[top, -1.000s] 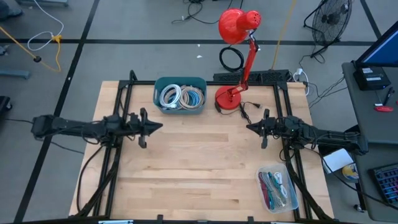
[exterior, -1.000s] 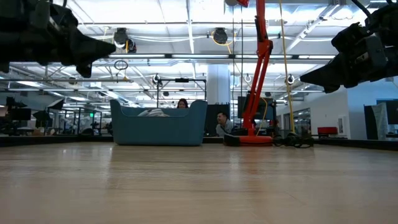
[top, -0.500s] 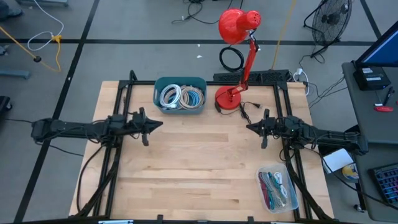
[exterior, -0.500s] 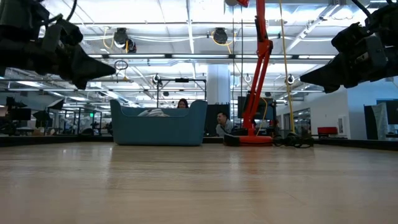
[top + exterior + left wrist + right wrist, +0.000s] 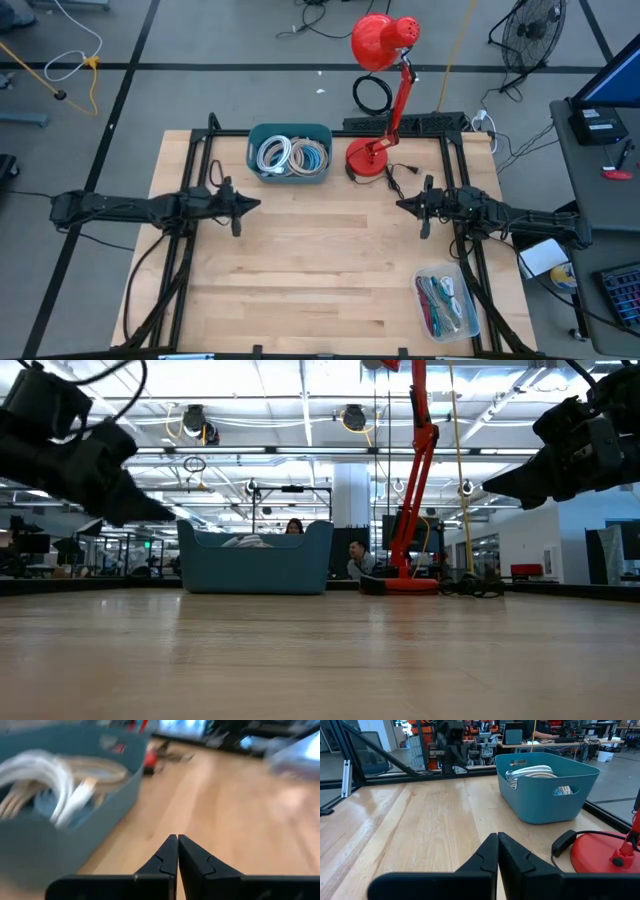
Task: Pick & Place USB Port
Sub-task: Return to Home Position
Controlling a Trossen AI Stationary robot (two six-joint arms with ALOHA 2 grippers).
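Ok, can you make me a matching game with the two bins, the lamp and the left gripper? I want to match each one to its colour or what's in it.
Things:
1. blue bin
2. clear bin
3. lamp
4. left gripper

Match with:
A. shut, holding nothing
B. red
C. white cables inside
D. coloured cables inside

Pairs: 1-C, 2-D, 3-B, 4-A

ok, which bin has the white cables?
The blue bin, at the far edge beside the red lamp. The transparent bin, front right, holds coloured cables instead.
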